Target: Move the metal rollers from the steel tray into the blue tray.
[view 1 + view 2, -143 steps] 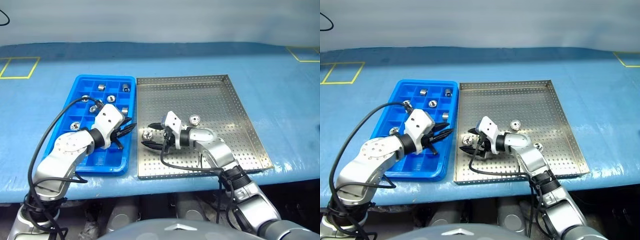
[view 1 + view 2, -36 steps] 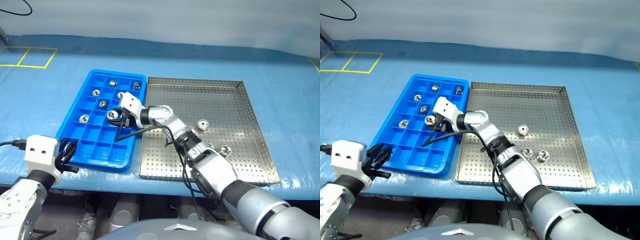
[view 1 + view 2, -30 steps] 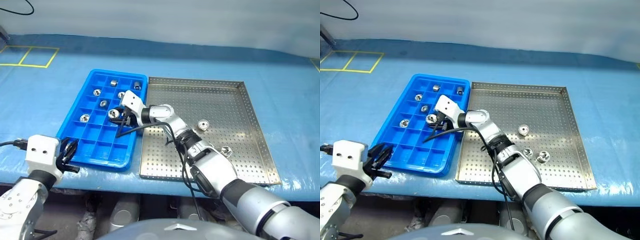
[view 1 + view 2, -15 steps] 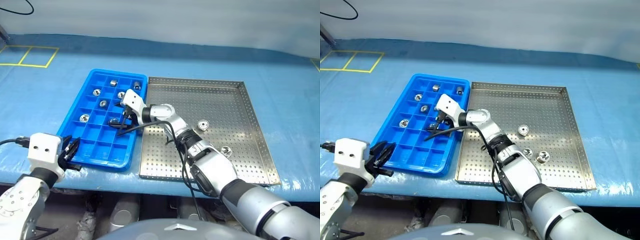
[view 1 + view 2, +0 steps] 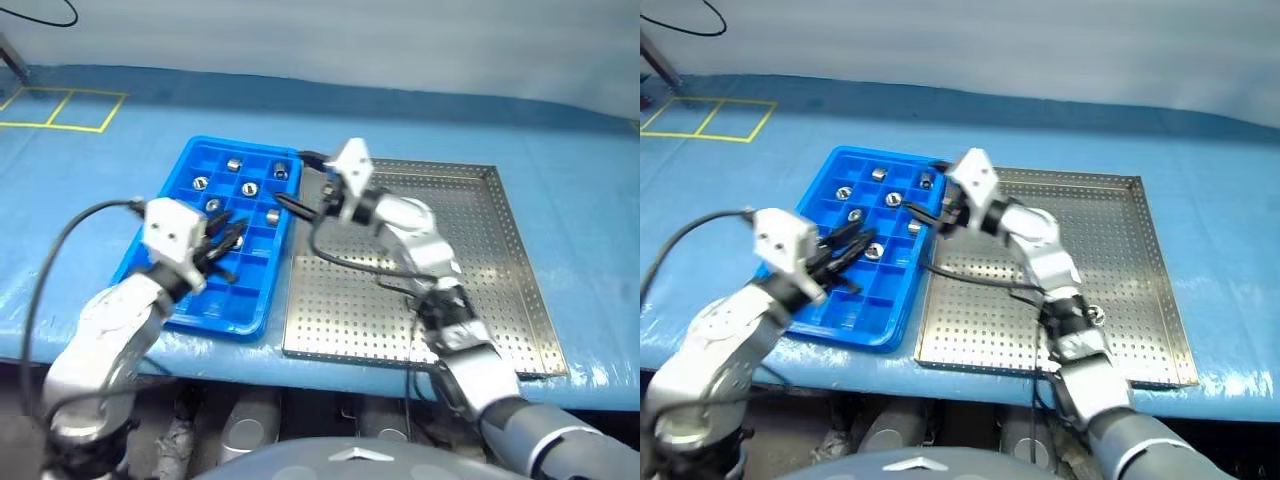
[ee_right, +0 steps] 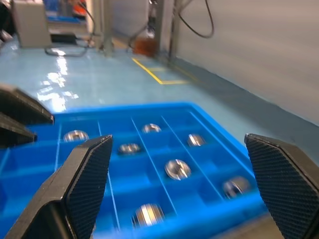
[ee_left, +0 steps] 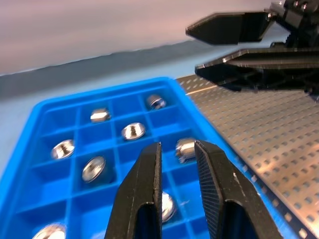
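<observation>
Over the blue tray [image 5: 176, 300], left gripper [image 5: 232, 238] fingers pinch closed on nothing; right gripper [image 5: 300, 185] fingers spread wide, empty.

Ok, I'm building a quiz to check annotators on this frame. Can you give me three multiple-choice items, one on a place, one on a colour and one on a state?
1. Where does the steel tray lie relative to the blue tray?
A. On the robot's left of it
B. On the robot's right of it, side by side
C. Stacked on top of it

2. What colour are the tape squares on the table cover?
A. Yellow
B. Red
C. White

3. How is the right gripper?
A. Shut on a roller
B. Shut on the tray rim
C. Open, holding nothing

Key:
1 B: the steel tray sits right of the blue tray.
2 A: the tape squares are yellow.
3 C: the right gripper has its fingers spread wide with nothing between them.
</observation>
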Robot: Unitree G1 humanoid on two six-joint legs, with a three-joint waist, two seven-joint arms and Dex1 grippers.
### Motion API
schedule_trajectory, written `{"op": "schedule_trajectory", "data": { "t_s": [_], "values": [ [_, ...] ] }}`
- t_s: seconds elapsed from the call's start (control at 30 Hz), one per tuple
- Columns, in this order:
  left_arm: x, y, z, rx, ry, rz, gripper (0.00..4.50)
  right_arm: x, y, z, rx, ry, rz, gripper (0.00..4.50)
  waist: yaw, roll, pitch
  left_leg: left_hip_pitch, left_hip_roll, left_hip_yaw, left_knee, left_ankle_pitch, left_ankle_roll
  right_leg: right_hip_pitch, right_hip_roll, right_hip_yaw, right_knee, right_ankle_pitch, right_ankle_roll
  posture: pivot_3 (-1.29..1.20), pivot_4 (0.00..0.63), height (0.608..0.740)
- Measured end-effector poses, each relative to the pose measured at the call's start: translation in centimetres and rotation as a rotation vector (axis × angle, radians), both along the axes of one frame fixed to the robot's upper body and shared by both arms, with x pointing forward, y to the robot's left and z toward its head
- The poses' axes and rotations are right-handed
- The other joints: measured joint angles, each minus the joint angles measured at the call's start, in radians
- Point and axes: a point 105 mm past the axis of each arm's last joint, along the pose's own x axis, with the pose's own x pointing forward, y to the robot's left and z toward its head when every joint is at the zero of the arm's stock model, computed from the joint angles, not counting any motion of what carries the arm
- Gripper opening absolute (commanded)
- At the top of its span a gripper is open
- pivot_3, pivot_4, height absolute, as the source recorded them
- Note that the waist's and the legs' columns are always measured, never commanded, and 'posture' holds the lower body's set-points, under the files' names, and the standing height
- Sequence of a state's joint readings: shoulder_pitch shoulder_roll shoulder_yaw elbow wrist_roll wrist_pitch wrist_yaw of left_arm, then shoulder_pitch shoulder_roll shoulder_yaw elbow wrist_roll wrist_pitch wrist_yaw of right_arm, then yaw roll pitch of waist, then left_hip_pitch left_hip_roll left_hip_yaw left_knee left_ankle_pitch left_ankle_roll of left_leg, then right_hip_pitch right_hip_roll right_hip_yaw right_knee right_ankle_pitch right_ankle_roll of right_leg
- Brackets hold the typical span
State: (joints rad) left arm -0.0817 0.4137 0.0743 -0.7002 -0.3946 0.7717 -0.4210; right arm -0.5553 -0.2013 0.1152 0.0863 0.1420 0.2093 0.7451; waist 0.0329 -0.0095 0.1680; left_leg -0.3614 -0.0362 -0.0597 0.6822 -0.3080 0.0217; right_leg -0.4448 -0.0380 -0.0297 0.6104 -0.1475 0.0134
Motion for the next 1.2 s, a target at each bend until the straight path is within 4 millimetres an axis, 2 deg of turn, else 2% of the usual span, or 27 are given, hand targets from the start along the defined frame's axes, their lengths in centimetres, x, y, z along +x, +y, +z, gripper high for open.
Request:
{"op": "schedule_trajectory", "data": {
  "t_s": [0.13,0.17,0.27,0.47,0.6,0.67,0.87,1.03,1.2],
  "values": [
    [1.2,-4.5,-0.5,-0.011,0.03,-0.226,1.08,-1.0,-5.8,-1.0,-0.092,0.02,-0.214,4.47,-0.046,0.001,0.0,0.001,0.003,0.005,0.0,-0.001,0.001,-0.001,-0.002,0.002,0.0,0.0,0.0,-0.17,0.15,0.74],
    [1.4,-5.2,-0.6,-0.008,0.032,-0.264,1.28,-1.3,-6.7,-1.1,-0.102,0.025,-0.253,4.49,-0.06,0.001,0.0,0.001,0.005,0.008,0.0,-0.001,0.002,-0.002,-0.002,0.003,0.0,0.0,0.0,-0.19,0.15,0.74],
    [1.5,-7.4,-1.4,0.019,0.06,-0.385,2.0,-2.3,-8.8,-1.1,-0.125,0.028,-0.344,4.5,-0.091,0.001,0.0,0.003,0.006,0.011,0.0,-0.002,0.003,-0.001,0.0,0.004,0.0,0.0,0.0,-0.27,0.15,0.74],
    [1.4,-10.6,-4.4,0.105,0.152,-0.539,3.99,-3.6,-10.9,-1.4,-0.139,0.039,-0.468,4.5,-0.158,0.001,0.0,0.005,0.008,0.022,0.004,-0.007,0.013,-0.001,0.01,0.018,0.001,0.0,0.01,-0.35,0.15,0.74],
    [1.6,-11.7,-5.4,0.155,0.164,-0.575,3.99,-4.2,-12.2,-1.3,-0.161,0.029,-0.537,4.5,-0.202,0.001,0.0,0.006,0.008,0.03,0.007,-0.009,0.017,-0.001,0.011,0.026,0.0,0.001,0.011,-0.37,0.15,0.74],
    [1.4,-12.2,-5.7,0.176,0.158,-0.603,3.99,-4.4,-12.5,-1.4,-0.167,0.028,-0.552,4.5,-0.222,0.001,0.0,0.007,0.008,0.034,0.007,-0.011,0.019,-0.001,0.012,0.03,0.0,0.003,0.016,-0.37,0.15,0.74],
    [1.0,-13.9,-8.0,0.299,0.149,-0.67,3.99,-4.4,-12.8,-1.0,-0.171,0.011,-0.574,4.5,-0.274,0.001,0.0,0.01,0.008,0.045,0.008,-0.014,0.025,-0.001,0.013,0.041,-0.001,0.004,0.018,-0.37,0.15,0.74],
    [0.8,-14.7,-9.1,0.35,0.15,-0.694,3.99,-4.5,-12.8,-0.8,-0.168,0.0,-0.579,4.5,-0.3,0.0,0.0,0.013,0.008,0.051,0.008,-0.015,0.027,0.0,0.013,0.046,-0.001,0.006,0.024,-0.37,0.15,0.74],
    [1.4,-14.9,-9.7,0.376,0.142,-0.667,3.99,-4.5,-12.8,-0.8,-0.167,-0.002,-0.583,4.5,-0.314,0.0,0.0,0.014,0.008,0.054,0.008,-0.016,0.028,0.0,0.013,0.049,-0.001,0.006,0.026,-0.36,0.15,0.74]
  ]
}}
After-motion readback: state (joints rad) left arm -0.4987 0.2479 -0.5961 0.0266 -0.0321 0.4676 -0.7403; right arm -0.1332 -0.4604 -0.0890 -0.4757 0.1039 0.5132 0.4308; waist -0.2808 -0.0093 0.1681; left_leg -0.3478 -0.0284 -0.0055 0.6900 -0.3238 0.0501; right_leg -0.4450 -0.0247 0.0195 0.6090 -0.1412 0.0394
